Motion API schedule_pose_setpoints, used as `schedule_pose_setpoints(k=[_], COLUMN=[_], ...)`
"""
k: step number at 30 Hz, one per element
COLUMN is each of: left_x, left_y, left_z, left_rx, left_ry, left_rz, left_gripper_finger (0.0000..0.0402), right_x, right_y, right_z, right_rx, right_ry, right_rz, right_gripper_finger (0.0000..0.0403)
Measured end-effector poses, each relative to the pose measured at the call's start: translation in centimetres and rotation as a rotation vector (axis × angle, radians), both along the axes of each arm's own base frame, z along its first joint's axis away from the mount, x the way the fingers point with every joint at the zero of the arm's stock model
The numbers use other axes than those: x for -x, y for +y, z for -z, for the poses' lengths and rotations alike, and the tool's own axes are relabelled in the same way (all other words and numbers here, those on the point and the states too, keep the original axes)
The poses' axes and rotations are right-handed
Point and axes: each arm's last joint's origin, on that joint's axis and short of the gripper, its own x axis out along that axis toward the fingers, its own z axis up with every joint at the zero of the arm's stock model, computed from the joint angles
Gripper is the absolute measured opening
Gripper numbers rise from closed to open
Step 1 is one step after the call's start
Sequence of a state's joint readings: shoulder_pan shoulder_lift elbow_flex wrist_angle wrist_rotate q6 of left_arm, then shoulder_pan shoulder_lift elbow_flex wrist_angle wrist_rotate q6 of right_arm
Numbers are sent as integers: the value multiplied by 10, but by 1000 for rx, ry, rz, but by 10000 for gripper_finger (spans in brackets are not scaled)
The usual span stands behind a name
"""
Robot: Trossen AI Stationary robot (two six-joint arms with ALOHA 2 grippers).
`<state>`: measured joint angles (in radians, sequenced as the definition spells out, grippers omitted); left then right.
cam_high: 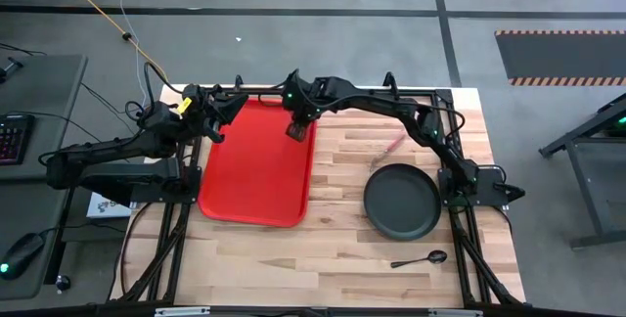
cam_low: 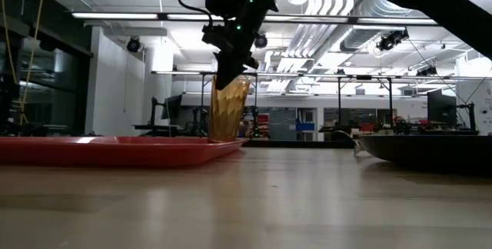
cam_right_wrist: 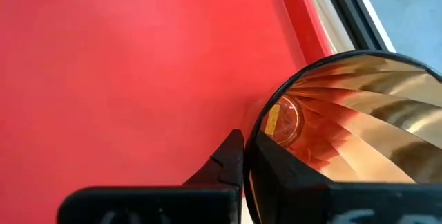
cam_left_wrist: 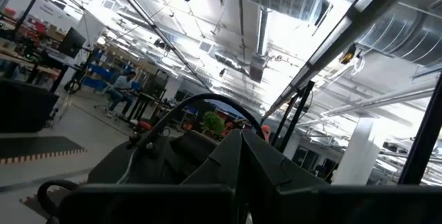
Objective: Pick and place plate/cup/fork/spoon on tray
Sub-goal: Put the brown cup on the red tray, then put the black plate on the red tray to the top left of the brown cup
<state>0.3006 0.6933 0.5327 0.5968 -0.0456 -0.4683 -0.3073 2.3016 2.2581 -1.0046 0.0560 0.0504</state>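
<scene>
The red tray (cam_high: 249, 170) lies at the table's left middle. My right gripper (cam_high: 296, 123) reaches over the tray's far right corner and is shut on the amber cup (cam_low: 228, 111), which stands upright there. The dark plate (cam_high: 402, 202) lies on the table to the right of the tray. The fork (cam_high: 391, 145) lies beyond the plate and the spoon (cam_high: 421, 258) nearer than it. My left gripper (cam_high: 217, 121) waits at the tray's far left corner, shut and empty, pointing up at the ceiling in the left wrist view (cam_left_wrist: 242, 172). My right gripper holds the cup by its rim (cam_right_wrist: 257, 137), one finger (cam_right_wrist: 293, 179) inside the cup and the other (cam_right_wrist: 224, 162) outside. The fingers come from above, pointing down. The cup is upright, its base (cam_low: 224, 137) level with the tray's rim; whether it rests on the tray I cannot tell.
The tray's raised right edge (cam_right_wrist: 304, 16) runs close by the cup. The table's bare wood (cam_high: 342, 175) lies between tray and plate. The right arm (cam_high: 391, 112) spans the table's far side above the fork.
</scene>
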Motion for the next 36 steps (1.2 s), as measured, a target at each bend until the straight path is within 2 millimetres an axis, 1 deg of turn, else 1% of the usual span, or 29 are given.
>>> schedule_pose_setpoints(k=[10, 14, 21, 27, 30, 36], left_x=[0, 0, 0, 0, 0, 0], left_y=[0, 0, 0, 0, 0, 0], left_z=[0, 0, 0, 0, 0, 0], left_rx=[0, 0, 0, 0, 0, -3], left_ry=[0, 0, 1, 1, 1, 3], left_rz=[0, 0, 0, 0, 0, -2], left_gripper_finger=[3, 3, 3, 3, 3, 3], right_x=[-3, -4, -6, -8, -7, -2], right_y=[-1, -1, 0, 0, 0, -1], right_z=[-1, -1, -2, -3, -6, -29], right_rx=[3, -6, -19, -27, -26, 31], right_ry=[-36, -48, -70, -98, -108, -178], right_rz=[2, 21, -1, -13, -31, -74], right_gripper_finger=[56, 90, 156, 198, 211, 218])
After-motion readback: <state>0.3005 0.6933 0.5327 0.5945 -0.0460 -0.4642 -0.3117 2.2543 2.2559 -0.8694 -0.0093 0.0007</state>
